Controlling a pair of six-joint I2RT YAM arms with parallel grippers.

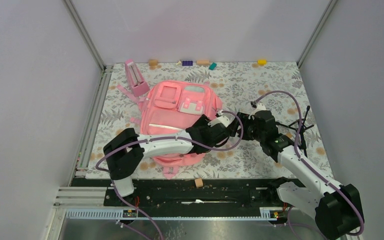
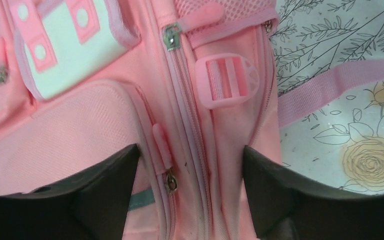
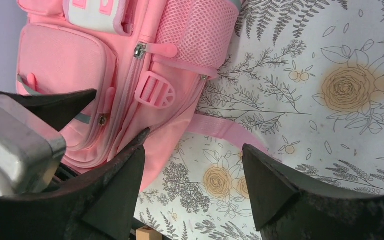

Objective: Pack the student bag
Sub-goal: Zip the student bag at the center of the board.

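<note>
The student bag [image 1: 177, 112] lies flat on the flowered cloth, front pockets up; it is pink with a white-mint patch [image 2: 70, 45]. My left gripper [image 1: 227, 131] hovers over its right side. In the left wrist view this gripper [image 2: 190, 167] is open, and between its fingers run the bag's zip seams and a metal zip pull [image 2: 170, 181]. My right gripper [image 1: 243, 129] is just right of the left one. It stands open [image 3: 192, 167] over bare cloth beside the bag's edge [image 3: 165, 145], near a pink strap [image 3: 225, 127].
A small pink metronome-shaped object [image 1: 136, 77] stands behind the bag on the left. Several small coloured blocks [image 1: 203, 62] line the back edge, and a tan one [image 1: 198, 183] lies at the near edge. A thin black rod-like thing [image 1: 302, 127] lies on the right. Grey walls enclose the table.
</note>
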